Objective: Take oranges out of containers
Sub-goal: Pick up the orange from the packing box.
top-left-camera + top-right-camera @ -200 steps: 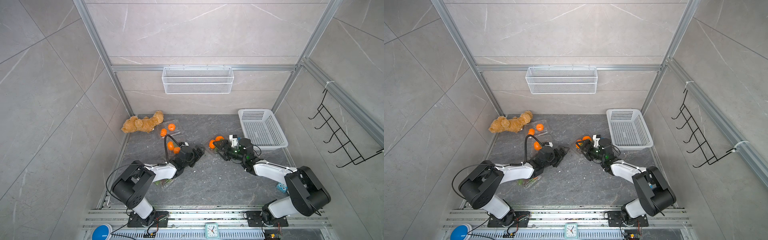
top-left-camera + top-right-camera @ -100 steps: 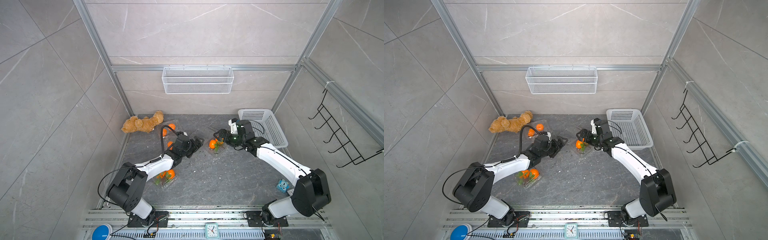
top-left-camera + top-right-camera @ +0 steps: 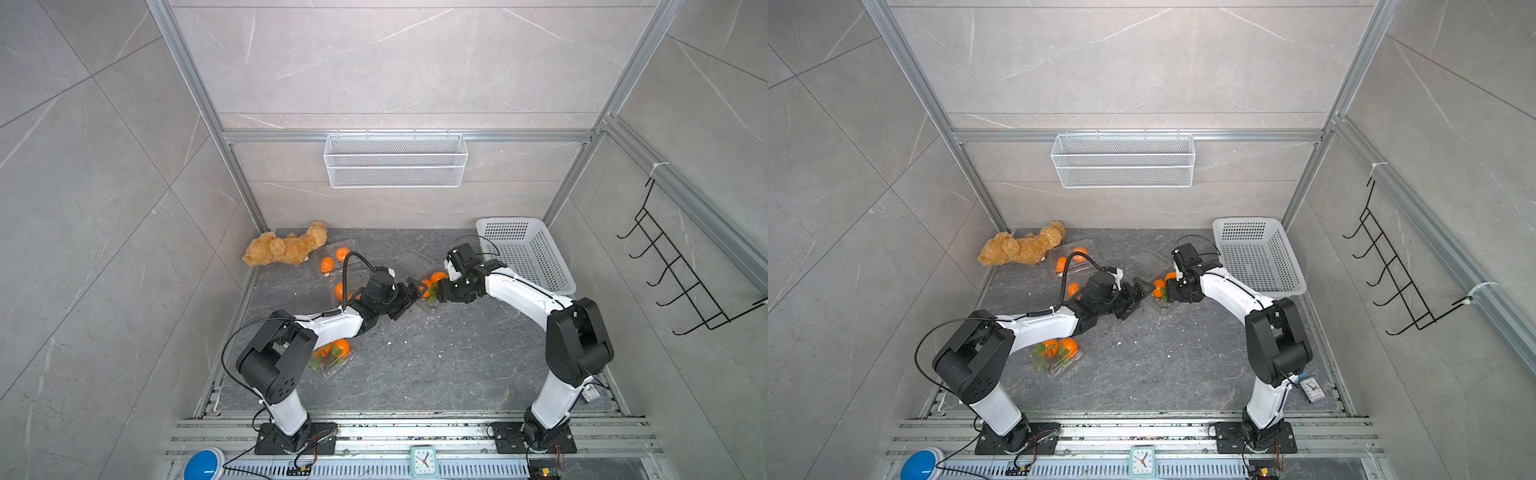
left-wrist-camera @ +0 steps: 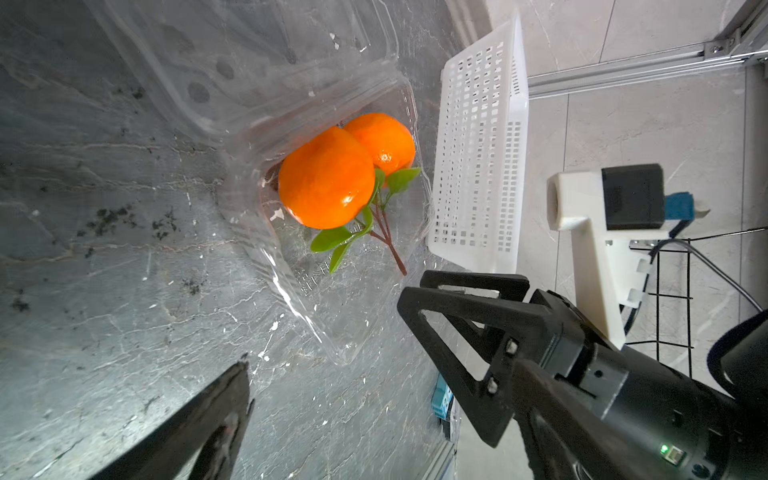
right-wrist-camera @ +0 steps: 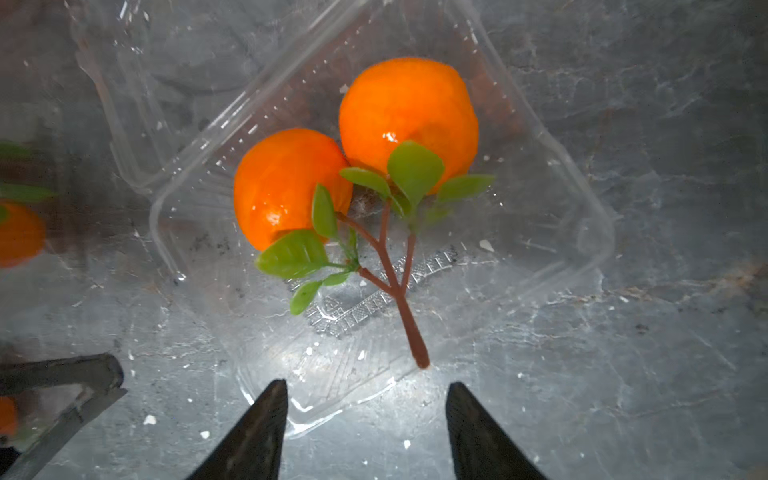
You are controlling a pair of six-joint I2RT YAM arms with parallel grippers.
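Clear plastic container (image 5: 540,232) lies open on the middle of the tabletop (image 3: 436,365), nearer the back edge. Inside it, two oranges (image 5: 409,112) on a leafy twig (image 5: 399,291) touch each other. Right gripper (image 5: 366,384) is at one corner of the box, fingers partly apart with nothing between them. Left gripper (image 3: 409,298) is just beside the box's opposite side, fingers spread wide and empty. White basket (image 3: 523,257) sits in the back right corner.

Oranges (image 5: 407,112) bright orange, leaves (image 5: 415,170) green, basket (image 4: 478,166) white
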